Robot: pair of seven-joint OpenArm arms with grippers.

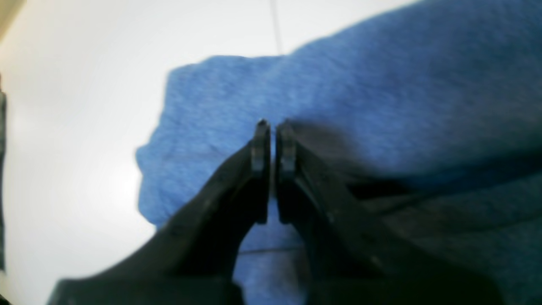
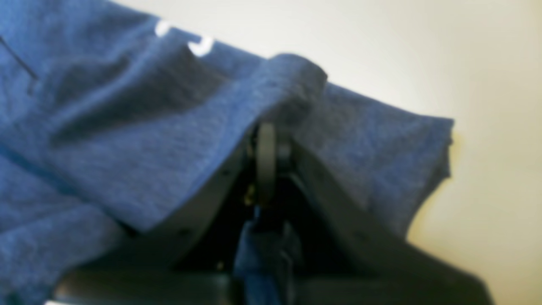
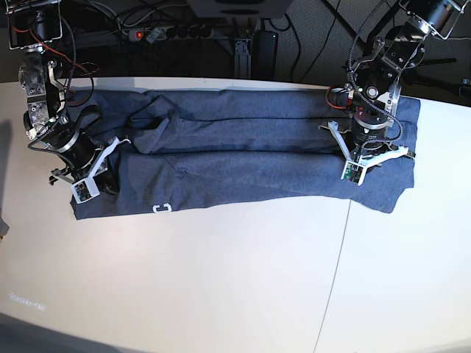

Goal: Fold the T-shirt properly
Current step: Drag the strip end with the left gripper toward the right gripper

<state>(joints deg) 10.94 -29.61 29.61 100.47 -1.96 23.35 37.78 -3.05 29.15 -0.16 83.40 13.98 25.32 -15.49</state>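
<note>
Worktop [image 3: 243,294] is bare at its near edge; beyond it the T-shirt [image 3: 243,158] lies as a long folded band along the far edge, lengthwise folds apparently done, crosswise folding left. Right gripper [image 2: 266,140] is clamped on a cloth fold; left gripper [image 1: 273,144] is nearly closed, holding a bit of the cloth.

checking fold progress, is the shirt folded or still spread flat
Partly folded: the shirt lies as a long band across the table, its long edges turned over, not yet folded crosswise.
</note>
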